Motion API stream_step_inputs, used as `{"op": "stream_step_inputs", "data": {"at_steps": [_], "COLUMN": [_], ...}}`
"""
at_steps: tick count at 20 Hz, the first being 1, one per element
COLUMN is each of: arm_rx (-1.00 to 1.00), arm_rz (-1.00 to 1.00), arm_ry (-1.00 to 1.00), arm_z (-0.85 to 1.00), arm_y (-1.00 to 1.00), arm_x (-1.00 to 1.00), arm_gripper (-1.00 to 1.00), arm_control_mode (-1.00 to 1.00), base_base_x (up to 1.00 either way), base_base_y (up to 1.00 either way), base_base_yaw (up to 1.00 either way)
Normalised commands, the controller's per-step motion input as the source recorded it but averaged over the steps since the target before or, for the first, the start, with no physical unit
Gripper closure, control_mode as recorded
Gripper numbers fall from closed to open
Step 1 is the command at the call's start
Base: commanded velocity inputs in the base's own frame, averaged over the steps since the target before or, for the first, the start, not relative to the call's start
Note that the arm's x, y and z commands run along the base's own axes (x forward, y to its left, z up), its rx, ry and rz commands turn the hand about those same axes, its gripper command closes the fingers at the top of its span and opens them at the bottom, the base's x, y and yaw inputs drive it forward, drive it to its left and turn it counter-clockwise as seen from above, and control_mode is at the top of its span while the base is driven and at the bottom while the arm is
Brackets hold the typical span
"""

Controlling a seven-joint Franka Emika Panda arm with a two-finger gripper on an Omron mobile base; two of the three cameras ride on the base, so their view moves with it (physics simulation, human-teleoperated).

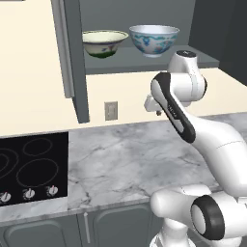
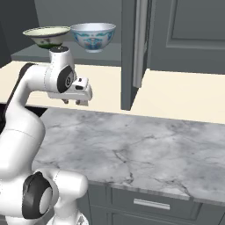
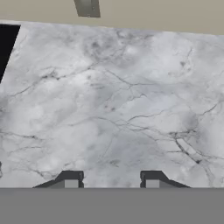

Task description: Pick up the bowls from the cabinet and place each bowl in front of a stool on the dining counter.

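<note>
**Reaching up for the first bowl**

Our end effector [image 2: 77, 102] hung over the marble worktop [image 1: 125, 164], pointing down, with nothing between its fingertips [image 3: 70, 177]. In the hand view they stood apart with bare marble showing between them, so we read it as partly open and empty.

Both bowls sat side by side on the shelf [image 1: 144, 65] of the open dark grey cabinet [image 1: 72, 58], above and beyond the end effector: the blue-patterned bowl [image 1: 154, 39] on the right, the pale green bowl [image 1: 103, 43] on the left, near each other but apart. The dining counter was not in sight.

We judged the step in hand to be the reach for a bowl. To do it well we would have raised and tilted the wrist towards the shelf, widened the fingers, and taken one wall of the nearer blue-patterned bowl at its rim, keeping clear of its neighbour and the cabinet door [image 2: 132, 52].

To the left lay a black cooktop [image 1: 31, 166]; a wall outlet [image 1: 111, 111] sat behind. We could read no writing or brand anywhere.
</note>
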Motion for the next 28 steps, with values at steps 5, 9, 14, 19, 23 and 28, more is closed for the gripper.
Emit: {"op": "stream_step_inputs", "data": {"at_steps": [5, 9, 14, 19, 23, 28], "arm_rx": [0.0, 0.0, 0.0, 0.13, 0.35, 0.21], "arm_rz": [0.0, -0.01, -0.04, -0.15, -0.14, -0.07], "arm_ry": [-0.1, -0.2, -0.21, -0.09, 0.0, -0.06], "arm_z": [0.09, 0.3, 0.54, 0.44, 0.23, 0.64], "arm_y": [0.02, 0.0, 0.0, -0.07, 0.0, 0.0], "arm_x": [-0.18, -0.41, -0.26, -0.19, 0.0, 0.0], "arm_gripper": [-1.0, -1.0, -1.0, -1.0, -1.0, -1.0], "arm_control_mode": [-1.0, -1.0, -1.0, -1.0, -1.0, -1.0], "base_base_x": [0.0, 0.0, 0.0, 0.0, 0.0, 0.0], "base_base_y": [0.0, 0.0, 0.0, 0.0, 0.0, 0.0], "base_base_yaw": [0.0, 0.0, 0.0, 0.0, 0.0, 0.0]}}
